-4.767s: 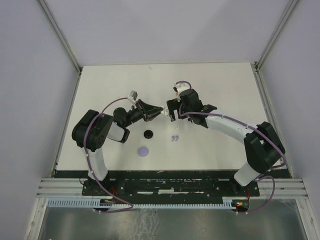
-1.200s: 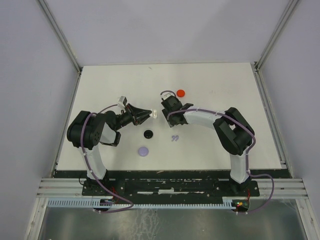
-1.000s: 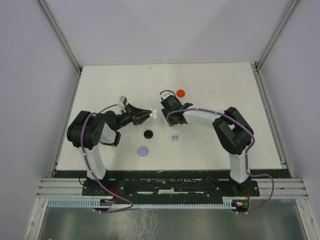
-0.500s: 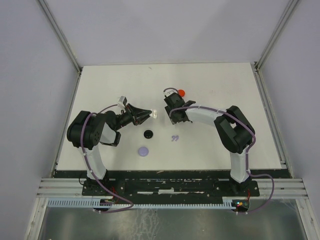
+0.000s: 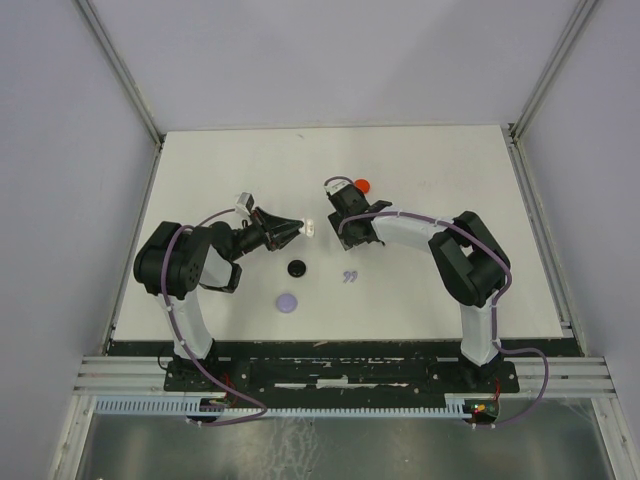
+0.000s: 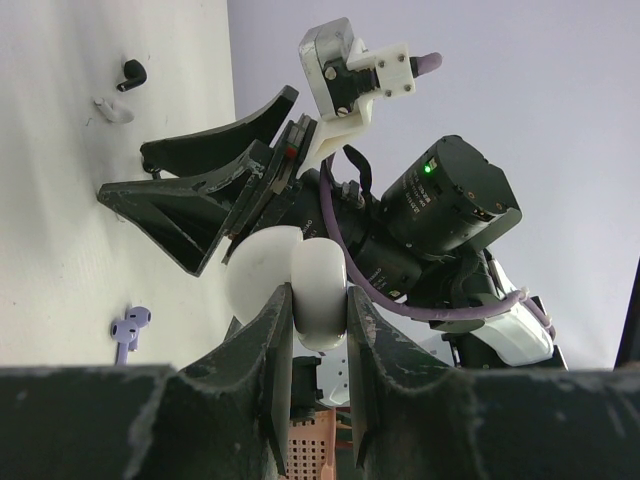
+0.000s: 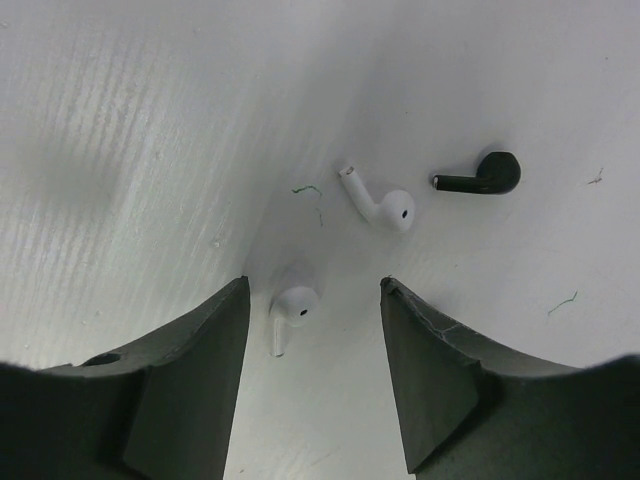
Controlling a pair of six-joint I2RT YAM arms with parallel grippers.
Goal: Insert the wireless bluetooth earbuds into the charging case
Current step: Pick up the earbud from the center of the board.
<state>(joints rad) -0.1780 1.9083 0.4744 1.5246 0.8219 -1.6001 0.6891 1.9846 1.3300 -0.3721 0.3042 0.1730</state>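
My left gripper (image 5: 303, 229) is shut on a round white charging case (image 6: 318, 297), held off the table with its lid (image 6: 260, 282) swung open. My right gripper (image 7: 315, 290) is open and points down at the table just right of the case. One white earbud (image 7: 292, 308) lies between its fingers, nearer the left one. A second white earbud (image 7: 385, 205) and a black earbud (image 7: 485, 175) lie just beyond. The left wrist view shows the right gripper (image 6: 125, 172) close to the table. A lavender pair of earbuds (image 5: 349, 277) lies nearer the bases.
A red round disc (image 5: 364, 185) sits behind the right wrist, partly covered by it. A black disc (image 5: 297, 268) and a lavender disc (image 5: 288, 301) lie on the white table (image 5: 450, 170) in front of the left gripper. Grey walls enclose the table on three sides.
The right wrist has come down towards the table, now uncovering part of the red disc. Its jaws have narrowed a little. The left gripper and case have moved a little left.
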